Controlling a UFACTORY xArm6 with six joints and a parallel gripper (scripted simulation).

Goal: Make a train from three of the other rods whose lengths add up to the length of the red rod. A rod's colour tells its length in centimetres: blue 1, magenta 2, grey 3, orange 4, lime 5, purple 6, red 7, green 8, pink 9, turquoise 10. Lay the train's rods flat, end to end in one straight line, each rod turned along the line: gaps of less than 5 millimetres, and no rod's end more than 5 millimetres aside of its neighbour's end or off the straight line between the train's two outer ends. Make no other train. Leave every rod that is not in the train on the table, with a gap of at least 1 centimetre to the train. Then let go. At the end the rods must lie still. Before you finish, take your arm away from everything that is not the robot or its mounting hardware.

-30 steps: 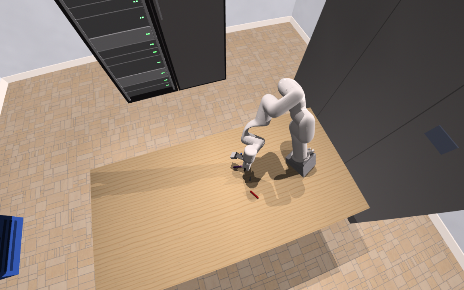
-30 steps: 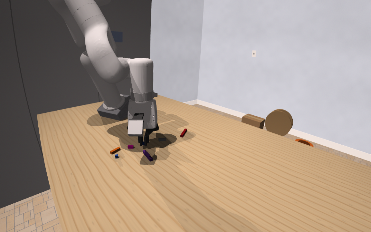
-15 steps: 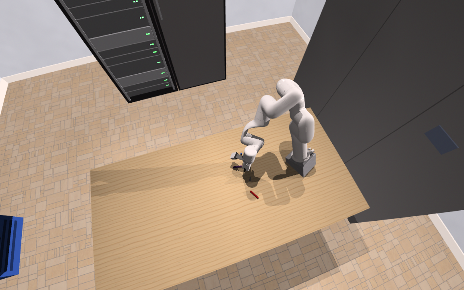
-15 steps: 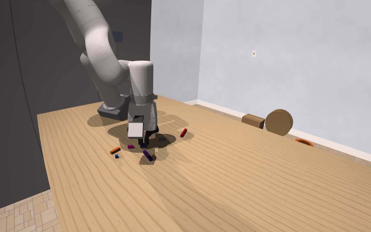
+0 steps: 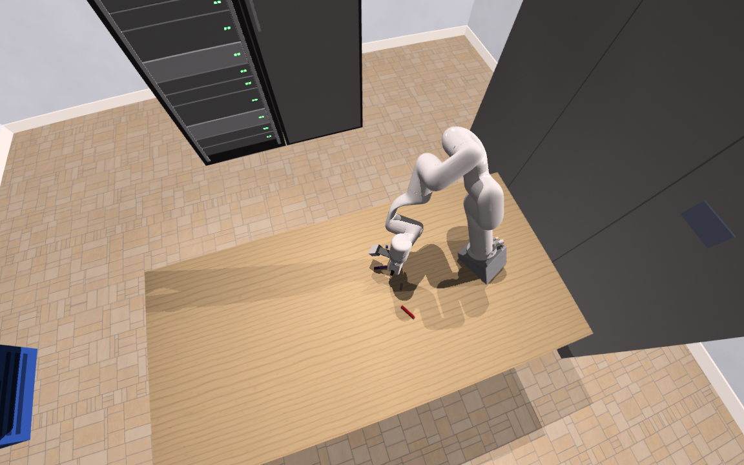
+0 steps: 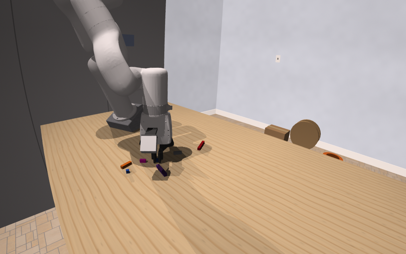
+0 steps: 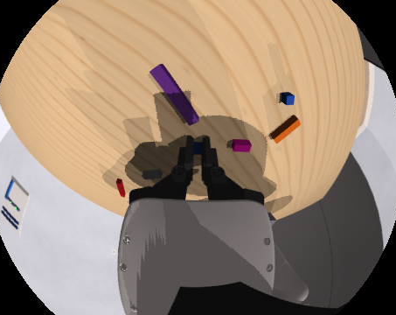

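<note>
My gripper (image 6: 157, 160) (image 7: 198, 145) is shut on a small blue rod (image 7: 198, 148), low over the table; whether the rod touches the table is unclear. A purple rod (image 5: 380, 268) (image 6: 161, 170) (image 7: 173, 94) lies just beyond the fingertips in the wrist view. A magenta rod (image 6: 142, 160) (image 7: 241, 145) lies right of them there. Farther right are an orange rod (image 6: 125, 164) (image 7: 285, 129) and a second blue rod (image 6: 127, 171) (image 7: 288, 98). A grey rod (image 5: 401, 286) (image 6: 177, 152) (image 7: 152, 174) lies left in shadow, with the red rod (image 5: 407, 312) (image 6: 200, 145) (image 7: 121, 187) beyond it. The loose rods lie apart.
The wooden table (image 5: 259, 358) (image 6: 261, 202) carries the arm's base (image 5: 483, 263) (image 6: 124, 118). A dark cabinet (image 5: 623, 173) stands behind the base. The arm's shadow covers the grey and magenta rods and part of the purple one.
</note>
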